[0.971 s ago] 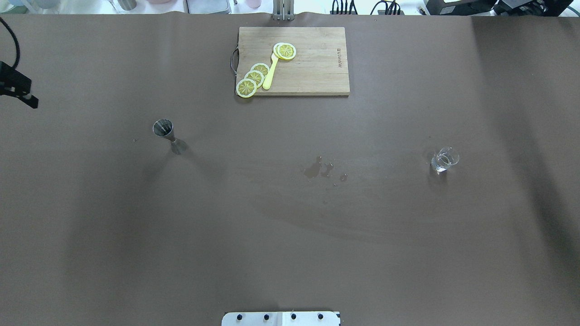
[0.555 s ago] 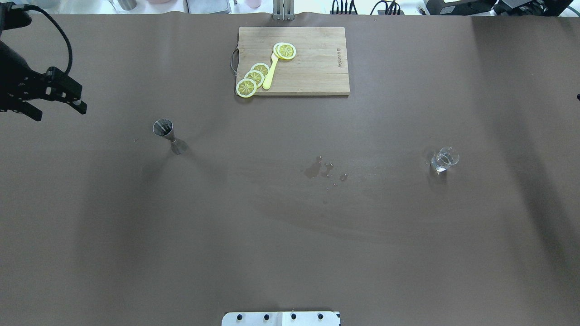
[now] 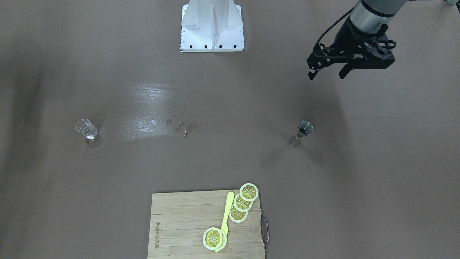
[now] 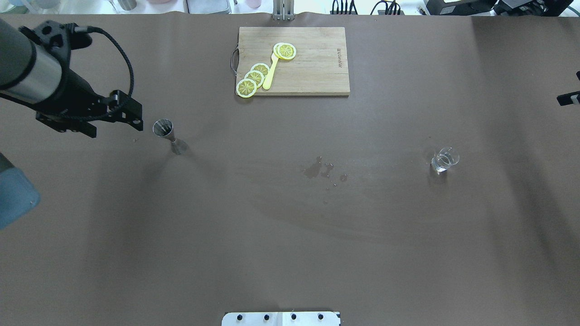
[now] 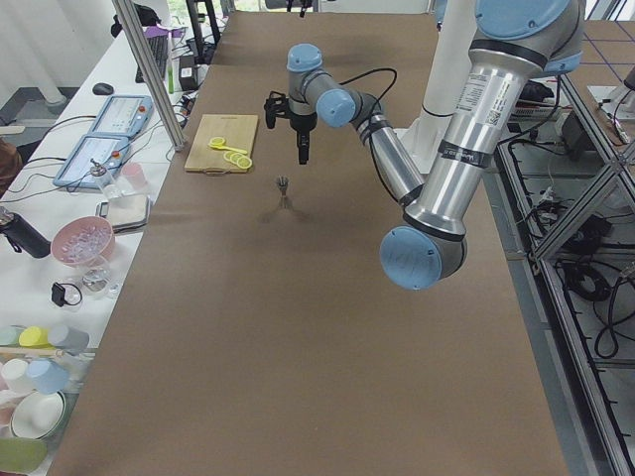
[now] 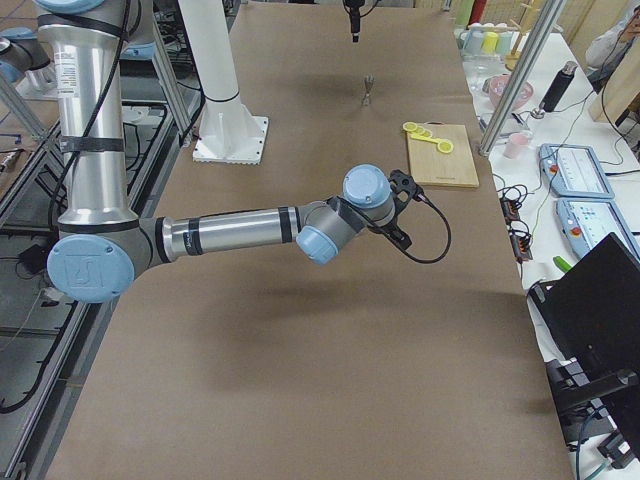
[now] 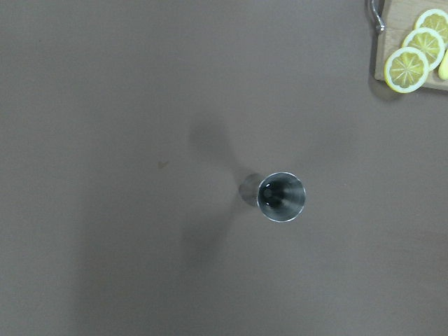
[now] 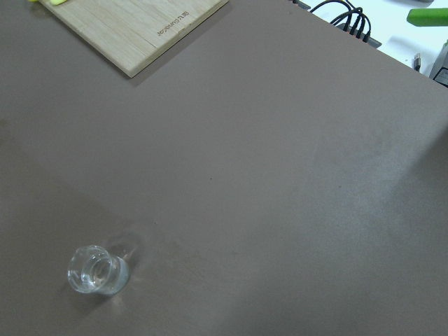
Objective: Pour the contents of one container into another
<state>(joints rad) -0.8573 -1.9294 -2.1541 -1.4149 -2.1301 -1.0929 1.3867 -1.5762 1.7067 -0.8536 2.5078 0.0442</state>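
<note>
Hovering left gripper (image 4: 115, 129), fingers spread, near jigger (image 4: 164, 129), apart | left wrist, front and top cams see inside it | right gripper (image 4: 568, 98): can't tell | brown table (image 4: 290, 249), wet spill (image 4: 312, 170)

Wooden cutting board (image 4: 312, 68) with lemon slices (image 4: 253, 78) and yellow utensil (image 4: 270, 74); small wet spill (image 4: 312, 170) mid-table

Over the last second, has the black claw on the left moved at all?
Yes. The left gripper swung rightward in the overhead view, toward the metal jigger.
</note>
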